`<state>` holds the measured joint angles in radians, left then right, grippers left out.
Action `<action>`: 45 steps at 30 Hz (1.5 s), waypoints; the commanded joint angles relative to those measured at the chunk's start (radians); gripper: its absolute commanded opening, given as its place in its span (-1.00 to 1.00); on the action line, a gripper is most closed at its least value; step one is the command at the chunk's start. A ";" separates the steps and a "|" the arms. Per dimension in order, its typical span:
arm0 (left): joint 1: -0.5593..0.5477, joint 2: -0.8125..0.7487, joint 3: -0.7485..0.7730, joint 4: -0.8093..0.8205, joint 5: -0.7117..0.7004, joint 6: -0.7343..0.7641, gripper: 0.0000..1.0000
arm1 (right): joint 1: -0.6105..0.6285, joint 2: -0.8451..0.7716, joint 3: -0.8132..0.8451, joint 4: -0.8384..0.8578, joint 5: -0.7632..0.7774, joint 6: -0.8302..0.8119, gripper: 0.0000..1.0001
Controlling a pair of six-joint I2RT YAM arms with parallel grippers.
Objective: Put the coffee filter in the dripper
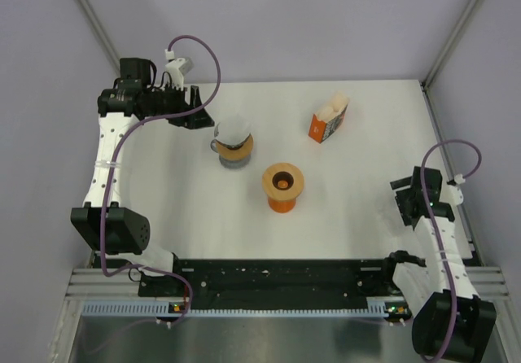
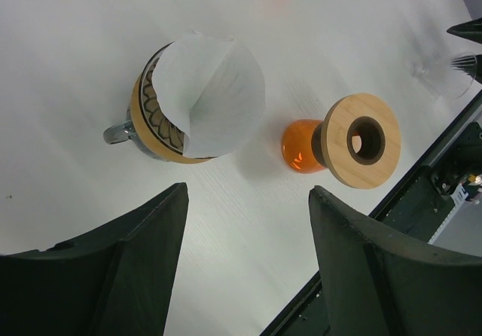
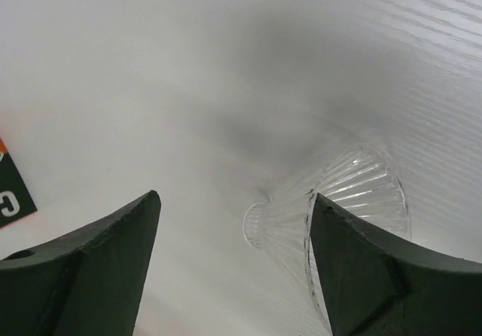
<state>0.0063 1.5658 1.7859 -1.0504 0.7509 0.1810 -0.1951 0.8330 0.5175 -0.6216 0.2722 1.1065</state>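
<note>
Pale lavender walls [image 1: 326, 21] close in a white table [image 1: 358, 225], and near its far left stands the dripper [image 2: 147, 117], a brown-rimmed vessel with a dark patterned band and a grey handle [image 2: 117, 132]. The coffee filter [image 2: 215, 95], a white paper cone, sits inside the dripper with its mouth open upward. Its folded edge rises well above the rim.

The left gripper [image 2: 248, 193] hangs just beside the dripper, on the far-left side in the overhead view. Its two dark fingers [image 2: 135, 261] are spread wide, with only bare table between them and nothing held. They do not touch the dripper or the filter.

Just beside the dripper, towards the arm bases and a little right, stands an orange stand [image 2: 301, 146]. It is topped by a round wooden disc [image 2: 373, 166] with a hole through its middle. Right of the dripper and slightly farther back is an orange box [image 1: 327, 123] with white paper showing at its open top.

Well apart from the dripper, at the right edge of the table, the right gripper [image 3: 233, 197] points down at the surface. Its fingers are set apart and clamp nothing. A clear ribbed glass cone [image 3: 354, 193] lies on its side on the table below them, partly hidden behind the right-hand finger [image 3: 376, 276]. Whether that finger touches the glass cannot be told.
</note>
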 commanded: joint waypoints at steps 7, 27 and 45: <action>-0.002 -0.069 0.006 0.018 -0.015 0.000 0.41 | -0.012 0.040 -0.066 0.315 -0.205 -0.220 -0.08; -0.002 -0.093 -0.014 -0.020 -0.041 0.040 0.42 | 0.216 0.049 0.416 0.252 -0.461 -0.843 -1.00; -0.002 -0.082 -0.066 0.015 -0.116 0.055 0.43 | 1.125 0.523 0.952 -0.110 -0.250 -2.119 -1.00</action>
<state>0.0063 1.5009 1.7260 -1.0672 0.6353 0.2161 0.9226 1.3148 1.4239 -0.6586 0.0498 -0.7731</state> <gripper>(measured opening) 0.712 0.046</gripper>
